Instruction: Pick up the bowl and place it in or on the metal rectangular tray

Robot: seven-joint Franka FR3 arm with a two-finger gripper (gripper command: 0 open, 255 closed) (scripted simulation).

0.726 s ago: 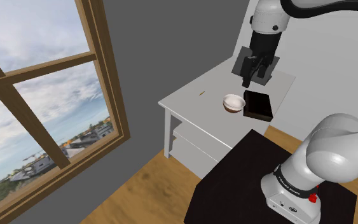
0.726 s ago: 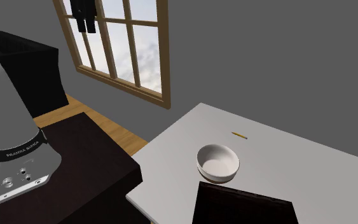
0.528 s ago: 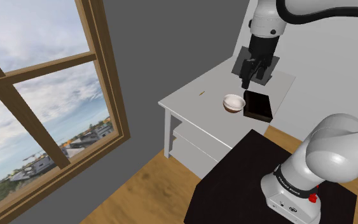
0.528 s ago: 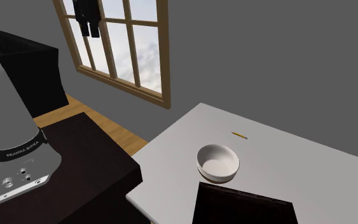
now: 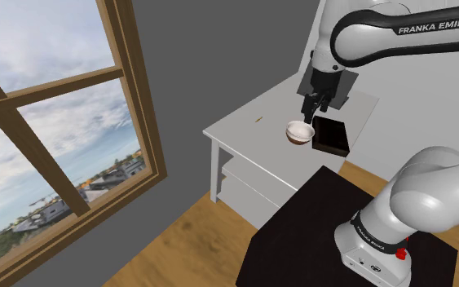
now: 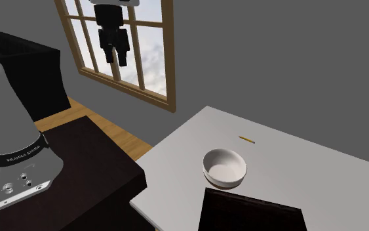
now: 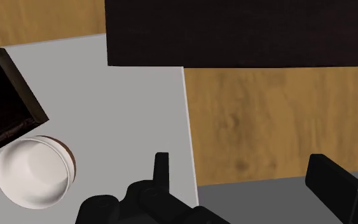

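Note:
A white bowl [image 5: 300, 133] stands upright on the white table [image 5: 244, 122], touching or nearly touching a dark rectangular tray [image 5: 331, 134] beside it. My black gripper [image 5: 315, 104] hangs open in the air above them, holding nothing. In the second exterior view the gripper [image 6: 116, 56] is high in front of the window, well away from the bowl [image 6: 225, 167] and the tray [image 6: 252, 211]. In the wrist view the bowl [image 7: 33, 173] and the tray [image 7: 2, 108] lie off to one side of the gripper [image 7: 244, 178]. Between its spread fingers [image 7: 162, 168] I see the table's edge and wood floor.
A small yellow stick [image 6: 246, 139] lies on the table beyond the bowl. The dark-topped stand [image 5: 317, 228] sits close to the table. A large wooden-framed window [image 5: 48, 122] fills the wall at the shoulder view's left. Under the tabletop is a lower shelf [image 5: 248, 175].
The arm has swung the gripper down and closer to the bowl. In the second exterior view it dropped from the top edge and moved right. The bowl and tray stayed put.

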